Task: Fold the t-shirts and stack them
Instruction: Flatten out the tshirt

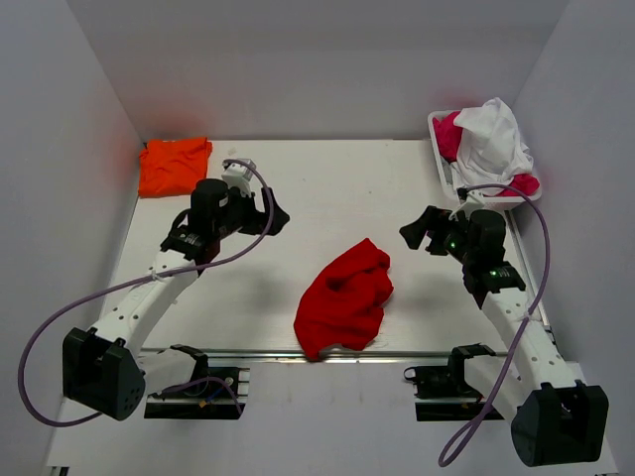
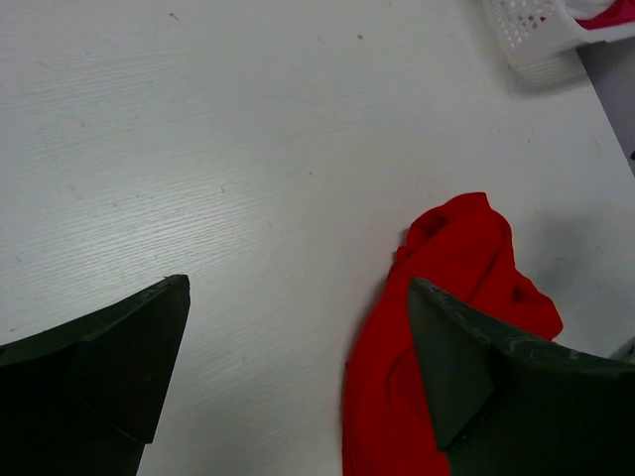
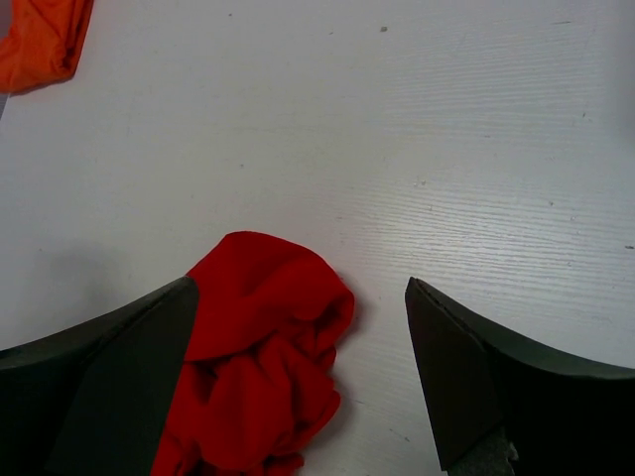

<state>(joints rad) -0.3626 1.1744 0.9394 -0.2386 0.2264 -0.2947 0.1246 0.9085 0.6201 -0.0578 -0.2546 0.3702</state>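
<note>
The red t-shirt [image 1: 344,299] lies in a crumpled heap by the near edge of the surface [image 1: 327,188], the orange t-shirt [image 1: 175,165] waits in the far left corner, and the left fingers [image 2: 109,367] and right fingers [image 3: 476,377] are both wide and empty, so spread the red one flat first.

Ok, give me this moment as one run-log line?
red t-shirt: crumpled, near centre | orange t-shirt: far-left corner | left hand: open, empty | right hand: open, empty | stack: started
</note>
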